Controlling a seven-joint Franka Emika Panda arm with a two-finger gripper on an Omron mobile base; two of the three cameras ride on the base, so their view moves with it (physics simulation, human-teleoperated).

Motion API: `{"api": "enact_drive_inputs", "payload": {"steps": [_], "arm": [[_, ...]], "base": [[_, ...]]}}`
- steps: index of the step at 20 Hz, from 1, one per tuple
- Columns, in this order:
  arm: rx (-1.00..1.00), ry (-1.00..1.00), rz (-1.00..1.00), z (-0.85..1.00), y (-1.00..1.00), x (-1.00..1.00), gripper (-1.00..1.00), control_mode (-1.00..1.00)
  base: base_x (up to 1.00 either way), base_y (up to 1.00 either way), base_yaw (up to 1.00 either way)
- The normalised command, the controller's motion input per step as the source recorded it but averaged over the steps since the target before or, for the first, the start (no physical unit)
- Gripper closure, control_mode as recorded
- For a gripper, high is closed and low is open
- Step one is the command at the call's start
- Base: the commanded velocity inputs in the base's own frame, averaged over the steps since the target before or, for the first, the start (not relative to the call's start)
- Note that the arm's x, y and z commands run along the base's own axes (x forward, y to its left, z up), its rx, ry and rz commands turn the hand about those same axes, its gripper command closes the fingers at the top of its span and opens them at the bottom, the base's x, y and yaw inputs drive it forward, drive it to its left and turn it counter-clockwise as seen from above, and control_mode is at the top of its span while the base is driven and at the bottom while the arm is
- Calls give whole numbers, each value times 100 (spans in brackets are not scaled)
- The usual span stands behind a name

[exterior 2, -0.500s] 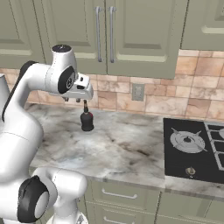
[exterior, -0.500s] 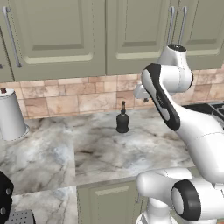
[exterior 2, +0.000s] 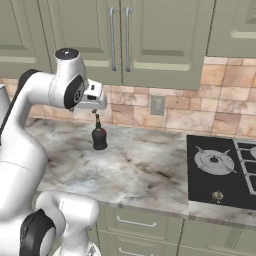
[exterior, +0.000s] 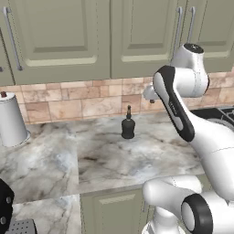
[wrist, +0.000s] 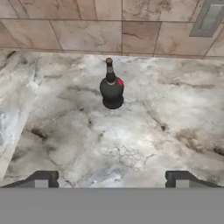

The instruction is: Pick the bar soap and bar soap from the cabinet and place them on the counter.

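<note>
The cabinet (exterior: 59, 41) hangs above the tiled wall with its grey-green doors (exterior 2: 150, 40) shut, so the bar soaps are hidden. The counter (exterior: 91, 160) of veined marble runs below it. My gripper (wrist: 111, 178) hovers open above the counter (wrist: 144, 131) with nothing between its fingertips (wrist: 43, 177). It looks down at a black bottle (wrist: 112, 89) standing near the wall. In the right base view the gripper (exterior 2: 95, 106) sits just above that bottle (exterior 2: 99, 136), well below the steel door handles (exterior 2: 120, 40).
A white paper-towel roll (exterior: 11, 121) stands at the counter's far left. The black stove top (exterior 2: 225, 170) lies at the right. A wall outlet (exterior 2: 158, 105) sits on the tiles right of the bottle (exterior: 128, 128).
</note>
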Motion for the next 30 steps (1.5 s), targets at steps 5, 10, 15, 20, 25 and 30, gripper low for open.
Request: {"api": "enact_drive_inputs", "payload": {"steps": [5,10,15,20,25,30], "arm": [[0,-32,5,46,-22,-17,-100,-100],[1,-32,6,48,-24,-11,-100,-100],[8,-28,6,43,-20,0,-100,-100],[3,-29,3,38,-8,15,-100,-100],[0,-28,2,29,0,31,-100,-100],[1,-23,3,18,0,19,-100,-100]], "base": [[0,0,0],[0,0,0],[0,0,0],[0,0,0],[0,0,0],[0,0,0]]}}
